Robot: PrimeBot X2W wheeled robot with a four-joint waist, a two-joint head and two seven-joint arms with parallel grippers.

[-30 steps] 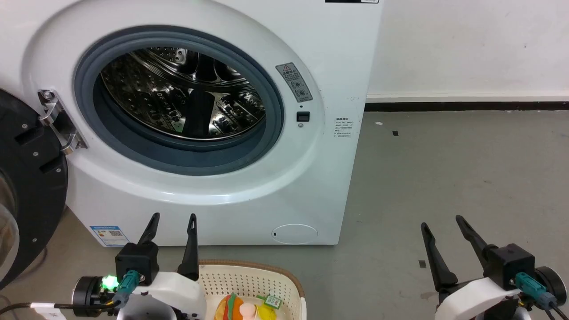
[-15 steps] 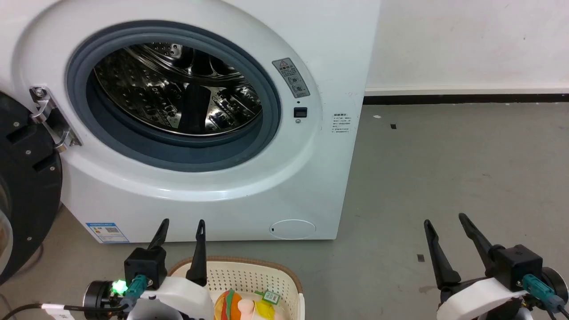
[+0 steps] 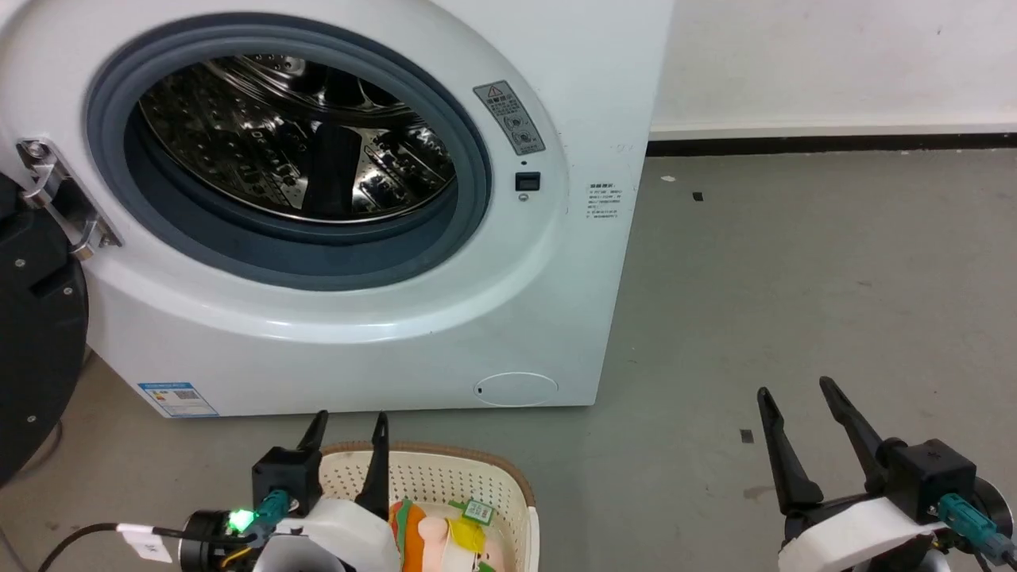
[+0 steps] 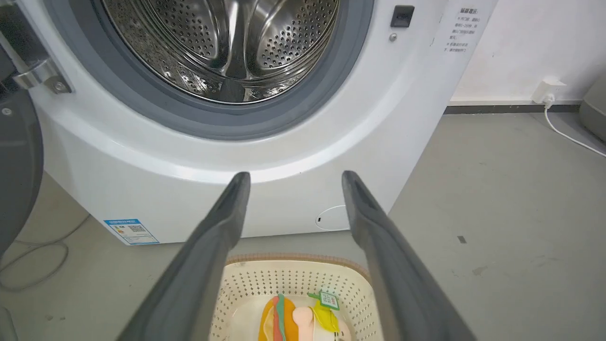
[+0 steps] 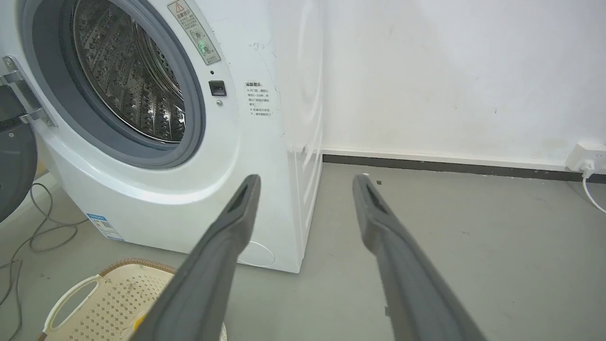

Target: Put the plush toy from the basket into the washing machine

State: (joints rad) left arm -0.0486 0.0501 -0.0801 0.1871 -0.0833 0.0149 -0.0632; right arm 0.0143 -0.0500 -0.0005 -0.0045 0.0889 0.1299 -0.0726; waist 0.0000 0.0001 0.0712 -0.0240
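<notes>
Grey floor (image 3: 794, 278) carries the washing machine (image 3: 556, 318), door (image 3: 32, 334) swung aside for drum (image 3: 262, 143) access. The basket (image 3: 445, 477) just before it holds the plush toy (image 3: 433, 540). The left gripper (image 3: 350, 415) hangs over the basket, fingers spread, empty, staged for pickup; right gripper (image 3: 795, 387) spread, empty, parked aside

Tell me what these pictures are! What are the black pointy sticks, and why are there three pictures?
Those sticks are a robot's fingers. Each arm ends in a gripper with two: the left gripper and the right gripper. Both are open and hold nothing. One picture comes from a camera on the robot's head, looking down. The other two come from cameras on its wrists, looking along the fingers. Ahead stands a white washing machine with its door swung open and a shiny drum inside. On the grey floor sits a cream basket, and in it lies a plush toy, near the left gripper.
</notes>
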